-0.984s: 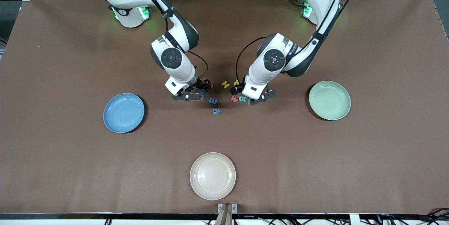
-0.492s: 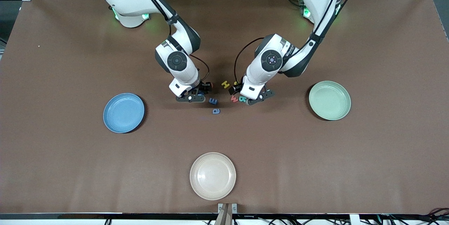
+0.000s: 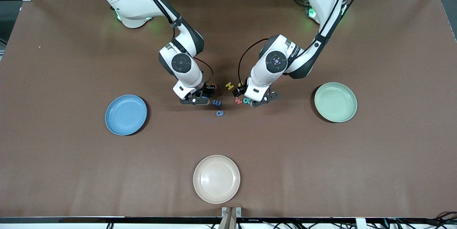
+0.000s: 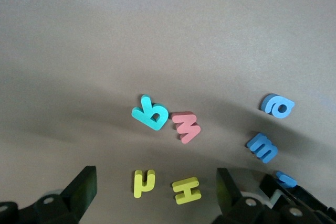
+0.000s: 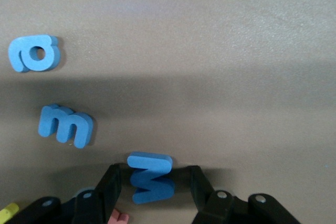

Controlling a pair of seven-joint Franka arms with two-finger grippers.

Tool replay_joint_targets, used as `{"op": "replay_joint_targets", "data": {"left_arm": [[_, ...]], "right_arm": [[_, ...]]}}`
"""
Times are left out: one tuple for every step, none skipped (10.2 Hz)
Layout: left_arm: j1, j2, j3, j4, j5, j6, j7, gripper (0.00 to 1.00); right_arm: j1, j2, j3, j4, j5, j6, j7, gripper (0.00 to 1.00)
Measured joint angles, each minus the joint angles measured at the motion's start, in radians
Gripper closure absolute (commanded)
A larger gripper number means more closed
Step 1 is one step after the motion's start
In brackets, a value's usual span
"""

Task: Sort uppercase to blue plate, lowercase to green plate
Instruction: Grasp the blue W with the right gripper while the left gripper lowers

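Right hand (image 5: 155, 187) is low at the table, its fingers on either side of the blue W (image 5: 150, 177), not yet pinching it. Left hand (image 4: 157, 192) hangs wide over the yellow H (image 4: 187, 190). Blue plate (image 3: 125, 114) and green plate (image 3: 335, 102) carry no letters; all sorting remains.

Both grippers low over scattered foam letters, frame centre.
Right gripper (image 3: 195, 100), left gripper (image 3: 261, 99); blue plate (image 3: 125, 115) centre-left, green plate (image 3: 335, 102) centre-right, beige plate (image 3: 216, 179) bottom centre.
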Motion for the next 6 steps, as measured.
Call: {"op": "replay_joint_targets", "data": {"left_arm": [[-0.005,0.006,0.0,0.006,0.0,0.0,-0.015,0.0],[-0.014,0.014,0.0,0.012,0.0,0.0,-0.028,0.0],[-0.024,0.021,0.0,0.015,0.0,0.0,-0.032,0.0],[-0.033,0.028,0.0,0.016,0.0,0.0,-0.034,0.0],[-0.041,0.035,0.0,0.017,0.0,0.0,-0.037,0.0],[-0.049,0.04,0.001,0.017,0.0,0.0,-0.046,0.0]], "right_arm": [[0.0,0.0,0.001,0.0,-0.031,-0.001,0.001,1.0],[0.0,-0.001,0.007,0.004,-0.062,0.002,0.002,1.0],[0.001,-0.009,0.009,0.004,-0.084,-0.006,0.005,1.0],[0.0,-0.008,0.005,0.005,-0.092,-0.011,0.005,1.0],[-0.007,-0.013,0.0,0.011,-0.1,-0.037,0.005,1.0],[-0.028,-0.031,-0.003,0.024,-0.103,-0.091,-0.006,1.0]]}}
